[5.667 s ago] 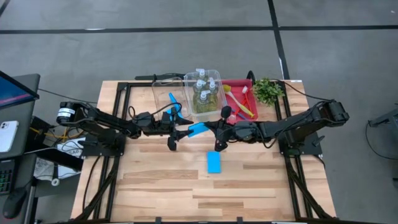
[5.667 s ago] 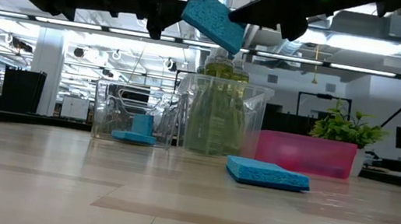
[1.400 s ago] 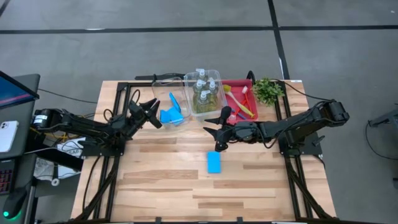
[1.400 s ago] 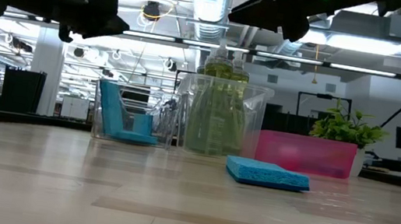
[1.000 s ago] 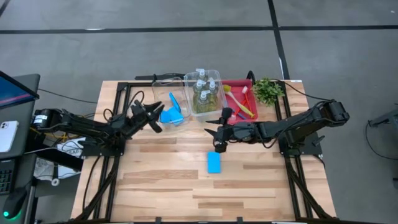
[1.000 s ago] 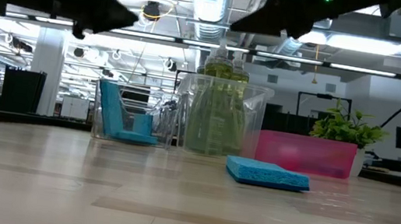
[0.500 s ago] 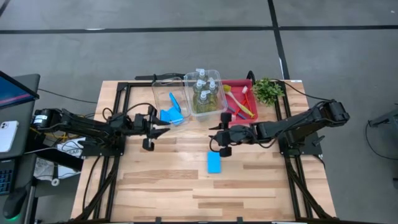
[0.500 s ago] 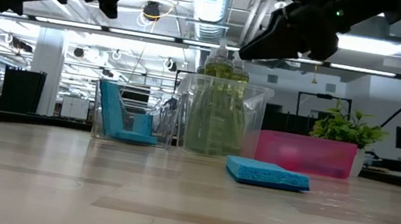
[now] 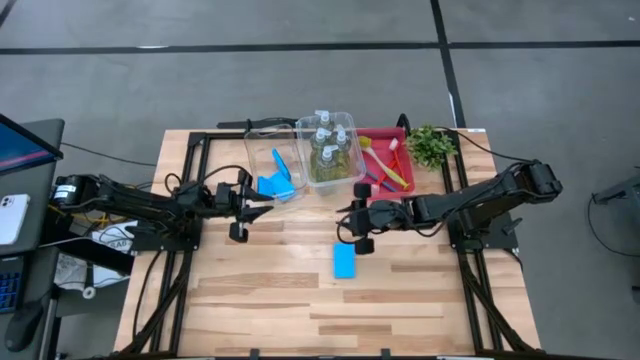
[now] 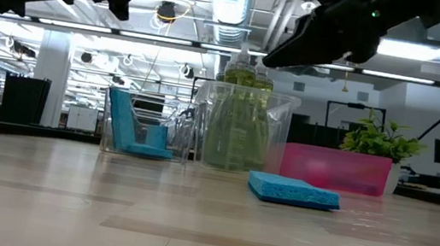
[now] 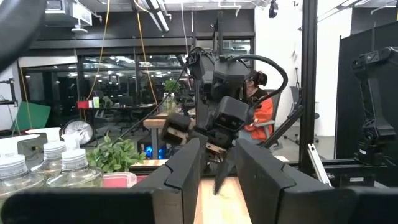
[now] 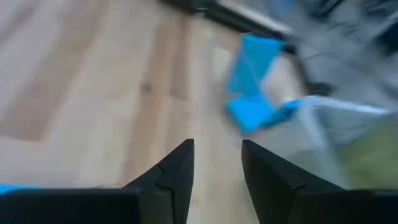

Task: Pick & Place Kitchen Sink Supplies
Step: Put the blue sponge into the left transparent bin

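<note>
Wooden slatted table [image 9: 300,300] on a grey floor; the low view looks across it into an open office hall with ceiling lights.

Loose blue sponge [image 9: 344,262] lies flat on the bare wood near table centre, clear of both arms; in the low view it sits [image 10: 292,190] in front of the red tray [image 10: 336,169]. Three more sponges [image 9: 273,184] are in the left clear bin [image 9: 252,140], one of them lying flat. The bottles [image 9: 328,140] of yellow-green liquid crowd the second clear bin [image 9: 349,120] just beside it. Brushes [image 9: 385,165] lie in the red tray, next bin over. Small green plant [image 9: 432,144] at the tray's far side.

Right gripper [image 9: 352,228] hovers just behind the loose sponge, not touching it; fingers [image 12: 174,177] parted by a narrow gap, nothing between them.

Left gripper [image 9: 252,207] hangs near the sponge bin, above the table; fingers [image 11: 183,174] likewise a narrow gap apart, empty.
</note>
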